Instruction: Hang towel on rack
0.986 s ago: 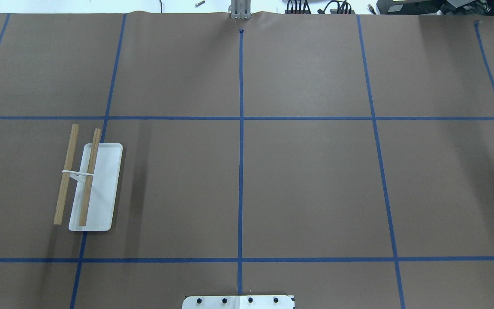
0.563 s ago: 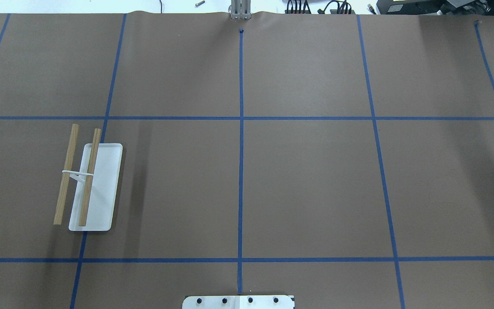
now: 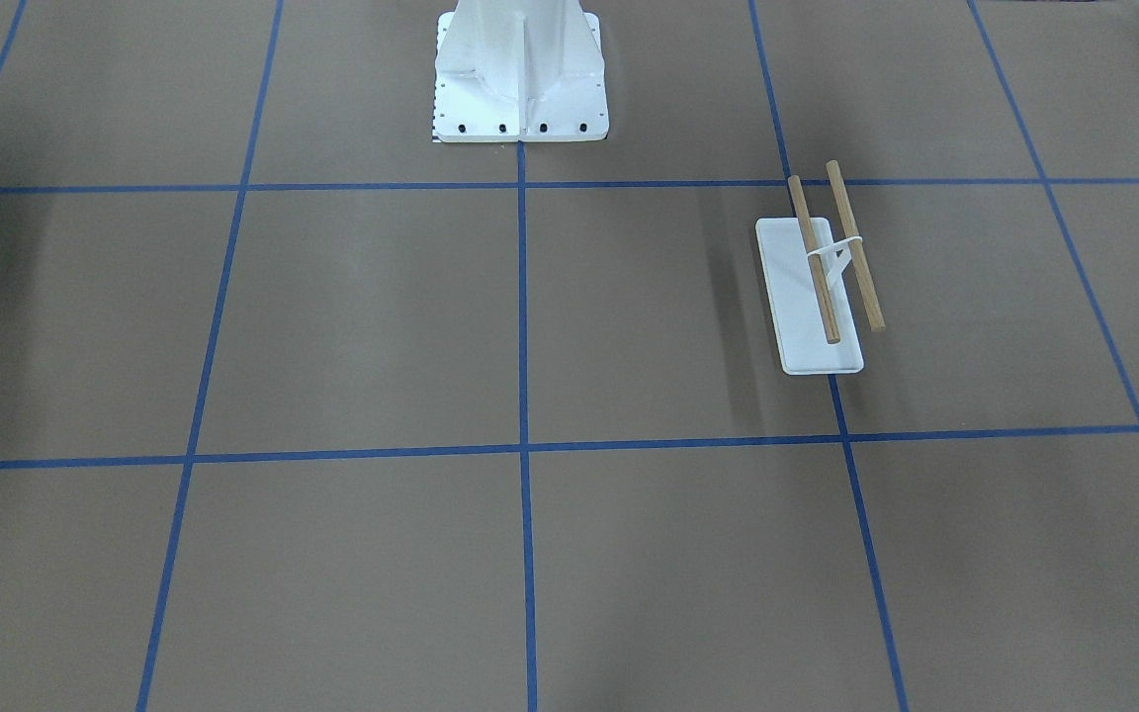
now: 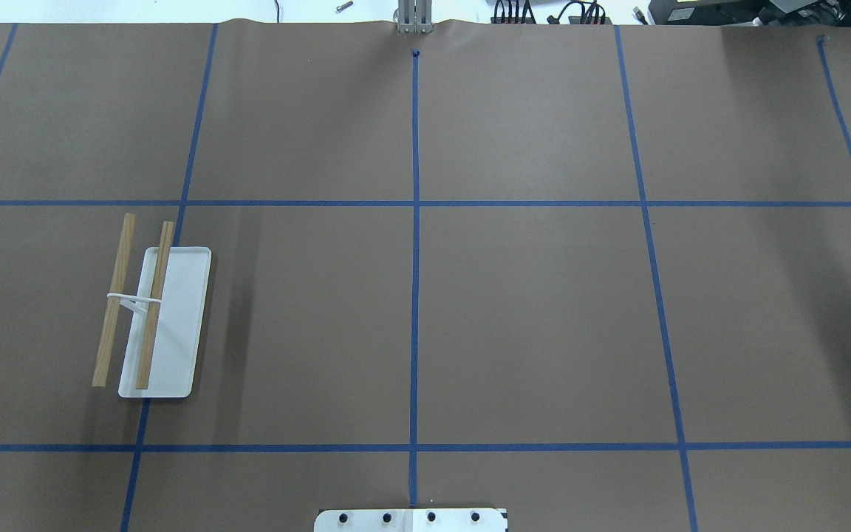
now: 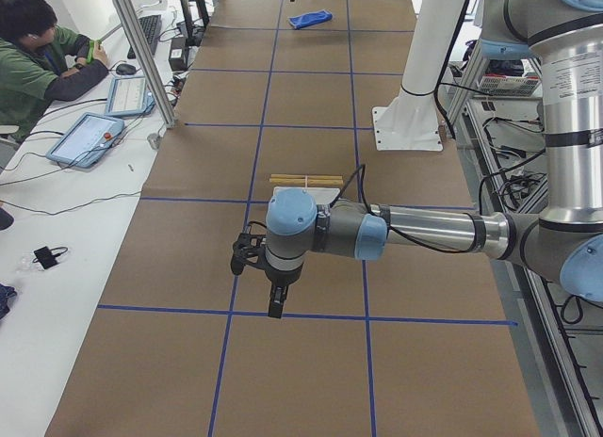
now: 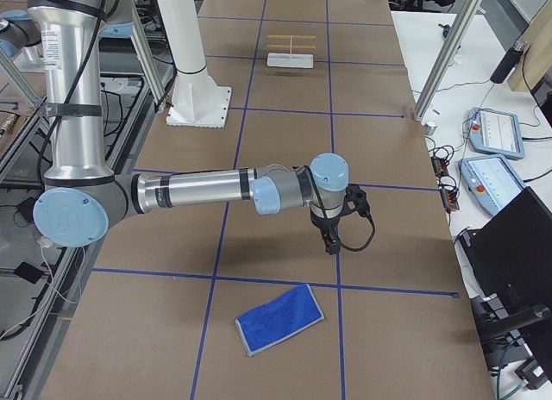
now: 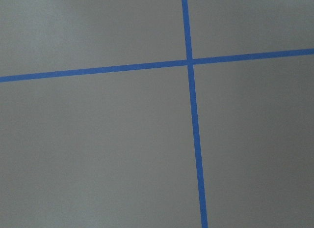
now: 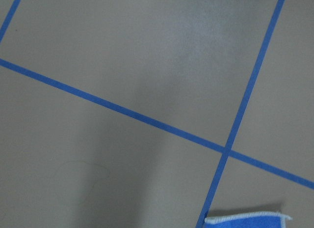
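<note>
— Nothing shifted overhead; the rack (image 4: 152, 310) kept its spot.
— And the towel (image 6: 280, 319)?
— It lay flat, well apart from the rack, near the right gripper (image 6: 331, 245). Whether that claw or the left gripper (image 5: 275, 305) was spread, I couldn't tell.

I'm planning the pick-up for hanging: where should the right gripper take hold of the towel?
Probably pinch the towel at a corner of its stitched border, coming straight down. It lies flat on the table, so only edges offer purchase; the right gripper hangs nearest it.
</note>
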Controlling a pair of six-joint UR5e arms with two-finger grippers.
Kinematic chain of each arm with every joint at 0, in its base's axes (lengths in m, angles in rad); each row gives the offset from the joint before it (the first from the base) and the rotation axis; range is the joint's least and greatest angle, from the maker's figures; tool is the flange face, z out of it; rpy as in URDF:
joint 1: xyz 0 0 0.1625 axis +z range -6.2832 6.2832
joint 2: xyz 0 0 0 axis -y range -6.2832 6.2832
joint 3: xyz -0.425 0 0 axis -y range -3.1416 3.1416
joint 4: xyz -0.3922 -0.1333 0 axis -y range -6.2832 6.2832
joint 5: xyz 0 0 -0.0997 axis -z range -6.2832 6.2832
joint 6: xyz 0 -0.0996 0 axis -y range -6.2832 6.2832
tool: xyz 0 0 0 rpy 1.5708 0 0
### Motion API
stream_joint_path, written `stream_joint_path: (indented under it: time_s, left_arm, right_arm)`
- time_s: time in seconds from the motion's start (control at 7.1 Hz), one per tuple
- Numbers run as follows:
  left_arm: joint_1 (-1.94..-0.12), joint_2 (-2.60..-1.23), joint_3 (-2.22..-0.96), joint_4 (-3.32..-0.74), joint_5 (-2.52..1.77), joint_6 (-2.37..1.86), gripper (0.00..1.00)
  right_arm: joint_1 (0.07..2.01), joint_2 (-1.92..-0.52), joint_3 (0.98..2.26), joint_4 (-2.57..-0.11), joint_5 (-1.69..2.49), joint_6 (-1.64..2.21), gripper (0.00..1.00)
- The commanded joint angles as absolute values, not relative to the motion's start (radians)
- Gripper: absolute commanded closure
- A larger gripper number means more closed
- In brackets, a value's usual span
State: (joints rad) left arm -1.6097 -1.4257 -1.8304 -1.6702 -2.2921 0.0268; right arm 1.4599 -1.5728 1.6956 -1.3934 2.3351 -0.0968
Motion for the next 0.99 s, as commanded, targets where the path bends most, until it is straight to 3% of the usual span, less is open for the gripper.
stream_joint_path:
  time_s: [0.0, 0.7, 0.85]
  left_arm:
    - [-1.611, -1.483, -1.786, -1.84, -2.293, 0.017, 0.01]
    - [-1.609, -1.474, -1.789, -1.94, -2.292, 0.018, 0.01]
    - [-1.609, -1.476, -1.79, -1.94, -2.29, 0.017, 0.01]
  right_arm:
    - [1.457, -1.58, 1.704, -1.325, 2.312, -0.098, 0.0]
    - [1.265, -1.679, 1.651, -1.283, 2.028, -0.1, 0.0]
    - [1.237, -1.684, 1.572, -1.181, 2.023, -0.1, 0.0]
